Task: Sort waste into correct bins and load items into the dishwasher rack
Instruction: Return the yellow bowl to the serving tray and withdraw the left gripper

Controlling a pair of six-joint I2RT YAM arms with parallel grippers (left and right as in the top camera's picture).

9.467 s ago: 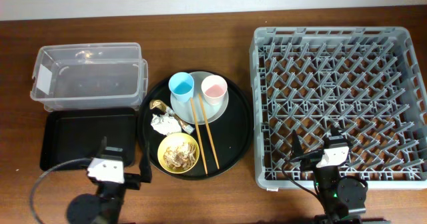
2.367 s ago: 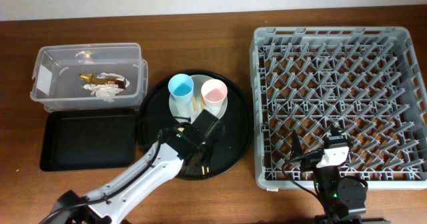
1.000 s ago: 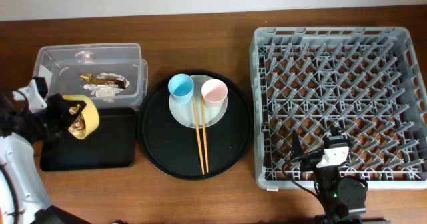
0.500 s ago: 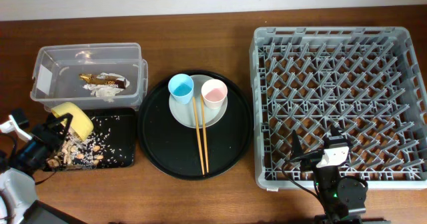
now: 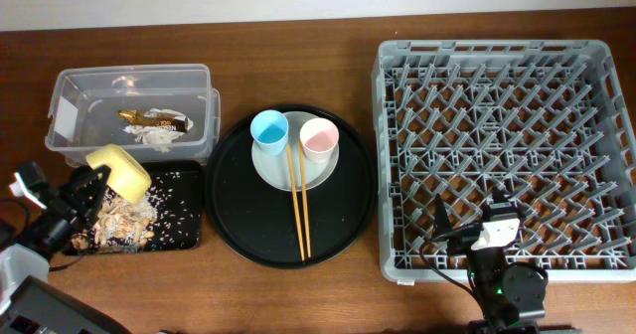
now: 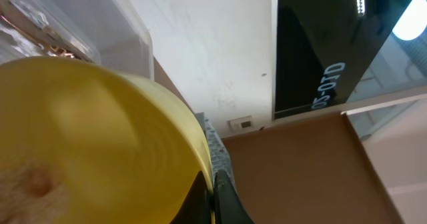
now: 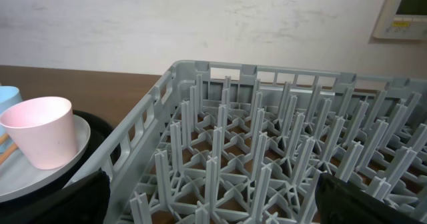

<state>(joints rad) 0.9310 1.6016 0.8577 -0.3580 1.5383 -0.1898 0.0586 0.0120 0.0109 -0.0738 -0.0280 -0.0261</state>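
- The left gripper (image 5: 89, 182) is closed on the rim of the yellow bowl (image 5: 121, 170) and holds it tipped on its side above the far-left part of the shallow black tray (image 5: 189, 237).
- In the left wrist view the bowl's yellow inside fills the lower left of the picture. One dark finger lies along its edge at the bottom, and the other finger shows there too, on the other side of the rim.
- The food scraps (image 5: 119, 221) lie in the shallow black tray, heaped at its left end just below the bowl. Loose pale grains are scattered across the rest of the tray floor.
- The clear tub (image 5: 70, 85) sits just behind the shallow black tray, with the crumpled foil wrapper (image 5: 154, 125) lying inside it.
- The round black tray (image 5: 238, 215) stands on the table (image 5: 298, 46) between the two bins and the dishwasher rack (image 5: 497, 49).
- On the far half of the round tray rests the plate (image 5: 278, 165), carrying the blue cup (image 5: 269, 128) on its left and the pink cup (image 5: 318, 135) on its right, both upright.
- The chopsticks (image 5: 298, 210) lie side by side, their far ends on the plate between the cups and their near ends on the round tray.
- The right gripper (image 5: 470, 207) hangs over the near-left part of the rack with its fingers spread wide and nothing between them.
- The rack holds no dishes among its pegs.
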